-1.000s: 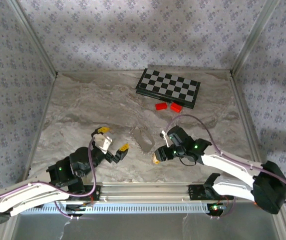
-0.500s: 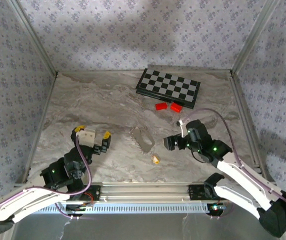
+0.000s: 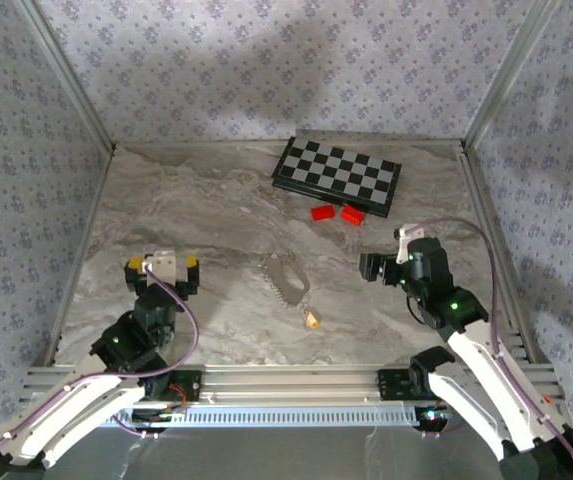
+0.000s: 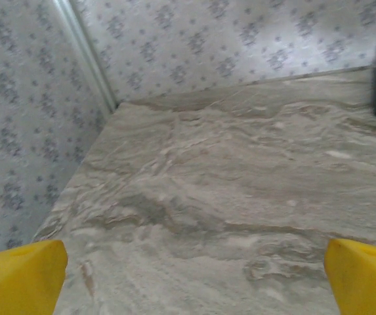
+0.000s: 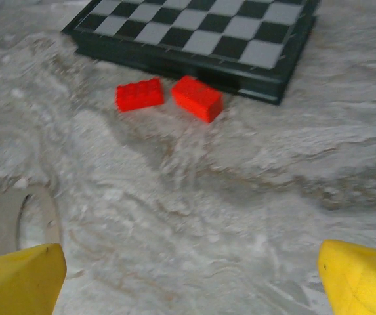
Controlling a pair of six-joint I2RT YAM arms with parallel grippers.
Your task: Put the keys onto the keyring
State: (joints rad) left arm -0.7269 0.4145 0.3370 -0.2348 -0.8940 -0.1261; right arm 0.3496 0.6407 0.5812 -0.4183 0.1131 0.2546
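The keyring (image 3: 285,279), a pale metal loop with a short chain, lies mid-table; its grey band (image 5: 5,220) shows at the left edge of the right wrist view. A small tan-headed key (image 3: 311,319) lies on the table just below and right of it, touching neither gripper. My left gripper (image 3: 163,267) hovers well to the left of them, its yellow fingertips (image 4: 17,275) spread wide with bare table between them; it is open (image 4: 191,282). My right gripper (image 3: 391,255) is to the right of the keyring, open (image 5: 188,279), with only table between its yellow fingertips (image 5: 361,275).
A folded chessboard (image 3: 337,174) lies at the back of the table, with two red bricks (image 3: 337,213) in front of it. In the right wrist view, the bricks (image 5: 197,98) and the board (image 5: 201,33) are ahead of the fingers. Patterned walls enclose the table.
My right gripper opened, left the tan-headed key on the table and drew back to the right. My left arm pulled back to the left, away from the keyring.
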